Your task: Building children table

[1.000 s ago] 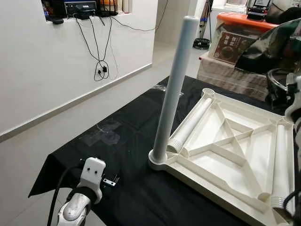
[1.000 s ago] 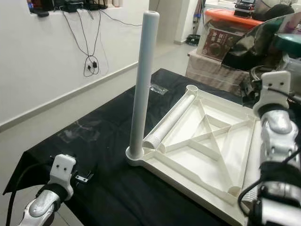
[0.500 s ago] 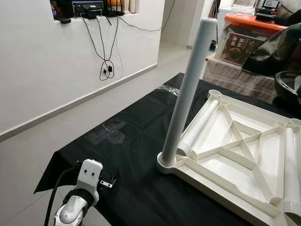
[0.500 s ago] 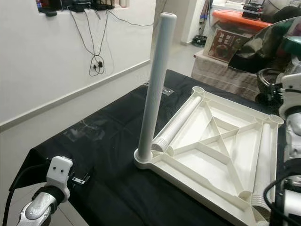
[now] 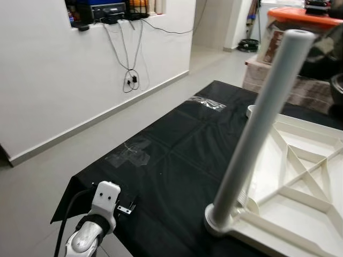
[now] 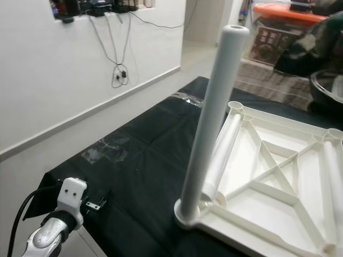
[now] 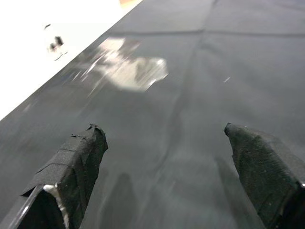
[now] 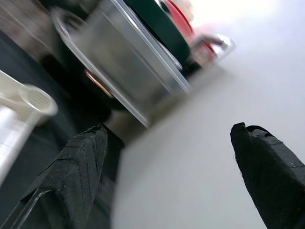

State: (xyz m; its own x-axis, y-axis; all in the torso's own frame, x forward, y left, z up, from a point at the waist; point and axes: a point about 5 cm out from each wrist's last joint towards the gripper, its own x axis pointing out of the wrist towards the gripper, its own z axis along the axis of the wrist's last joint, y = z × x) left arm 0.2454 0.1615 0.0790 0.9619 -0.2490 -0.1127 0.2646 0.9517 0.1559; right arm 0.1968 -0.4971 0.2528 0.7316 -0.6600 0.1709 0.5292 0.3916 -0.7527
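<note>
Standing upright, one leg [image 6: 211, 128] sat in the upturned tabletop [image 6: 278, 182] corner; left gripper [image 7: 167, 157] and right gripper [image 8: 167, 157] both gaped wide, empty.

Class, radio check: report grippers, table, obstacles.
Left gripper open, empty, over black cloth. Right gripper open, empty. One leg upright in upturned tabletop; two legs lying inside. Nothing blocking.

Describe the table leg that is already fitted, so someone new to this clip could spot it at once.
On the black cloth lies an upturned white tabletop with crossed ribs. At its near left corner one white leg stands upright in its socket. The other legs lie flat inside the tabletop; this one alone stands.
</note>
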